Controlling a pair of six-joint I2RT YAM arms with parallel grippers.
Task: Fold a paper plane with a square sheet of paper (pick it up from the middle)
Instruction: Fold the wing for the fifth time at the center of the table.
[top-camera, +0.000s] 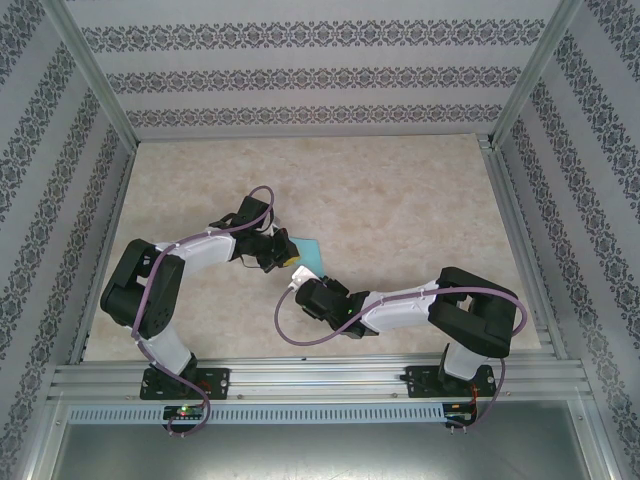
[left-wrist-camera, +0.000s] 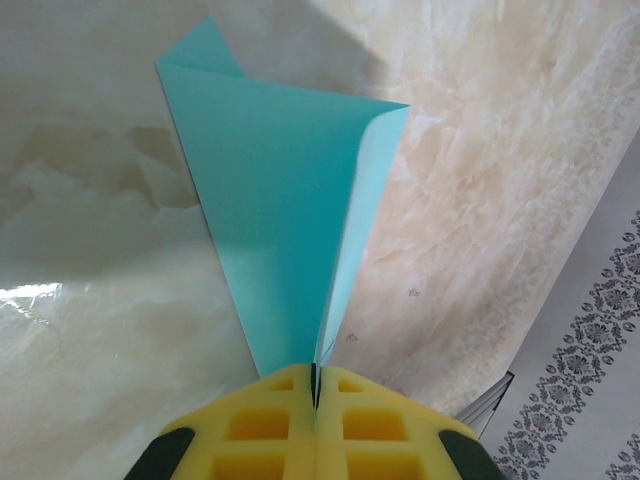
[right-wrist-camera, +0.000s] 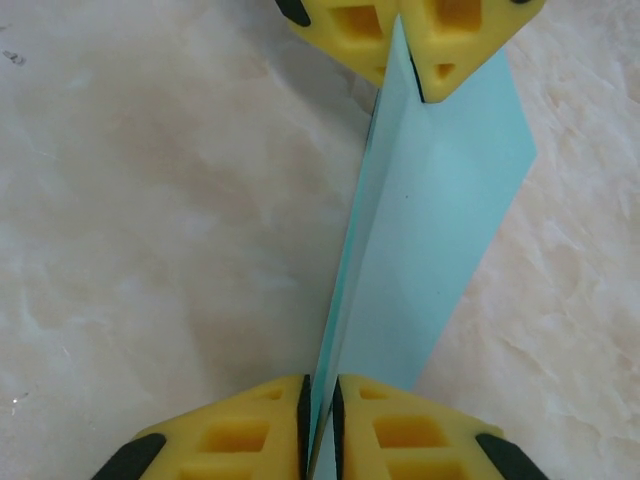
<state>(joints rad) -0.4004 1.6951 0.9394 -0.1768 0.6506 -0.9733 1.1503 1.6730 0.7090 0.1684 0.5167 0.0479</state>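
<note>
Right wrist view, near to far: the right tool (right-wrist-camera: 320, 405) is closing on the near tip of the turquoise paper plane (right-wrist-camera: 430, 230), and at 12 o'clock the left tool (right-wrist-camera: 400, 45) pinches its far end. The plane spans the two tools over the counter (right-wrist-camera: 150, 200), standing on edge, centre-creased, with one flap splayed toward 2 o'clock. Probable step: setting the centre fold. The next move calls for matched, gentle tension.

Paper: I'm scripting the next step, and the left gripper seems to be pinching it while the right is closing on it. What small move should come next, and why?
Probably lower both grippers together to lay the paper on the table. The left gripper pinches one end of the fold while the right gripper is closing on the other, and its layers gape apart, so the crease likely needs pressing flat.
</note>
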